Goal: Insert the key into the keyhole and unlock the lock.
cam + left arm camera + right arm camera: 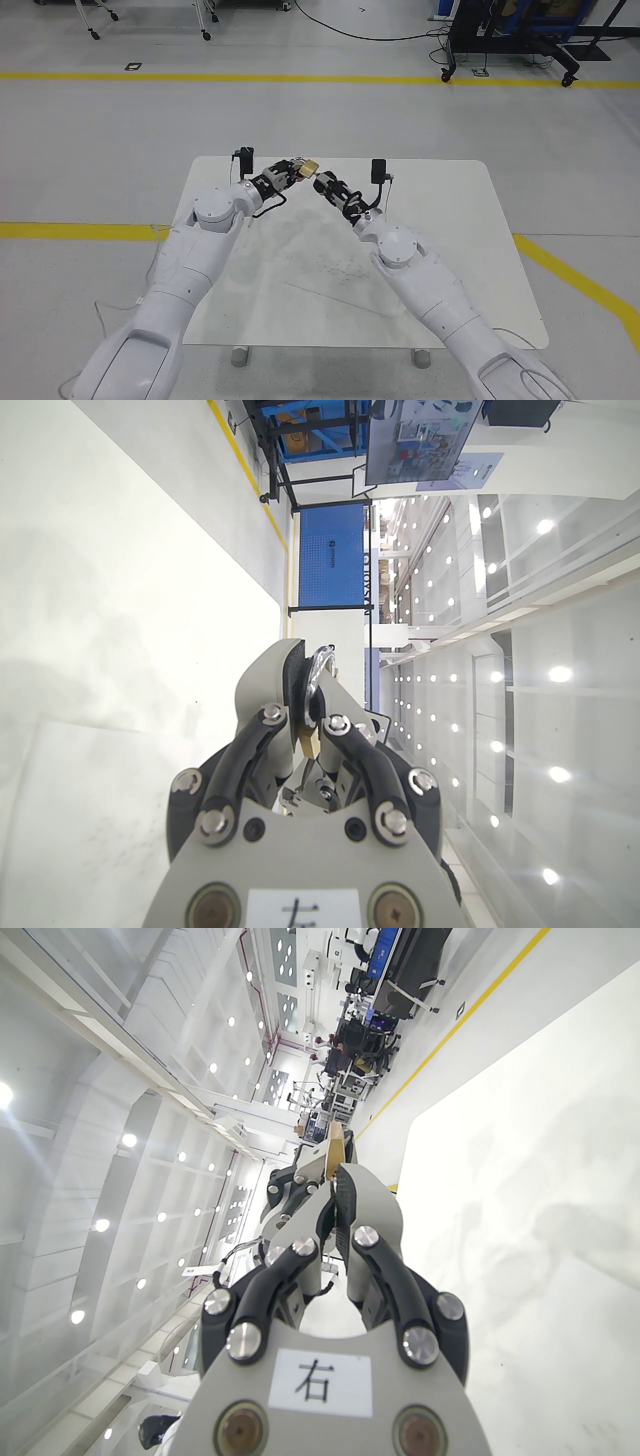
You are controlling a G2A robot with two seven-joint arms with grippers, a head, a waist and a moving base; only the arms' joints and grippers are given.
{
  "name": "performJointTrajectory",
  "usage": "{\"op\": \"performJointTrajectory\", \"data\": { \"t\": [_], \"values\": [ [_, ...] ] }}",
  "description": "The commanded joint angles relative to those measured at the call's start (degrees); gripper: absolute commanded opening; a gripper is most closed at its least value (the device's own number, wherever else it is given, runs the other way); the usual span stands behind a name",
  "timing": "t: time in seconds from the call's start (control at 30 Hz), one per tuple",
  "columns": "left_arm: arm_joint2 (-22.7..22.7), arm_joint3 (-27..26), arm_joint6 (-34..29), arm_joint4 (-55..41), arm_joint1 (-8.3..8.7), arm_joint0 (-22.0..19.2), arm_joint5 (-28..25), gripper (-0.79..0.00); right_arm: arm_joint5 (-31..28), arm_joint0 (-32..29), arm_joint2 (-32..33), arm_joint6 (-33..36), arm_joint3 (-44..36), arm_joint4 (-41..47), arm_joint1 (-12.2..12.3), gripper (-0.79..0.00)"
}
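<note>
A brass padlock is held in the air over the far middle of the white table, between the two grippers. My left gripper is shut on the padlock. In the left wrist view its silver shackle and a bit of brass body show between the black pads of the left gripper. My right gripper meets it from the other side. In the right wrist view the right gripper is shut on a thin key, mostly hidden, with the padlock right at its fingertips.
Both grippers hover above the table's far edge. The tabletop under them is bare white with faint scuffs. Beyond it lies grey floor with a yellow line, and wheeled frames stand far back.
</note>
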Motion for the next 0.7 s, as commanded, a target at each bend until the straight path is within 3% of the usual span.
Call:
{"op": "performJointTrajectory", "data": {
  "t": [0.0,0.33,0.37,0.4,0.47,0.67],
  "values": [
    [0.2,0.1,-0.3,0.7,0.0,-0.1,0.2,-0.785,0.2,0.0,0.0,0.2,0.0,0.0,-0.1,-0.785],
    [0.3,0.6,-2.2,0.6,-0.16,-0.3,1.3,-0.785,-0.1,-0.2,0.5,0.5,0.0,-0.3,-0.6,-0.785],
    [0.2,0.6,-2.4,0.5,-0.17,-0.4,1.4,-0.785,-0.2,-0.3,0.6,0.5,0.0,-0.2,-0.6,-0.739],
    [0.2,0.7,-2.5,0.4,-0.19,-0.4,1.5,-0.785,-0.3,-0.3,0.7,0.6,0.1,-0.2,-0.6,-0.573],
    [0.1,0.8,-2.5,0.3,-0.21,-0.5,1.7,-0.785,-0.5,-0.4,0.9,0.8,0.1,-0.3,-0.7,-0.505],
    [-0.3,1.0,-2.2,-0.2,-0.28,-0.6,2.0,-0.785,-0.7,-0.6,1.4,1.3,0.1,-0.4,-0.8,-0.588]
  ]
}}
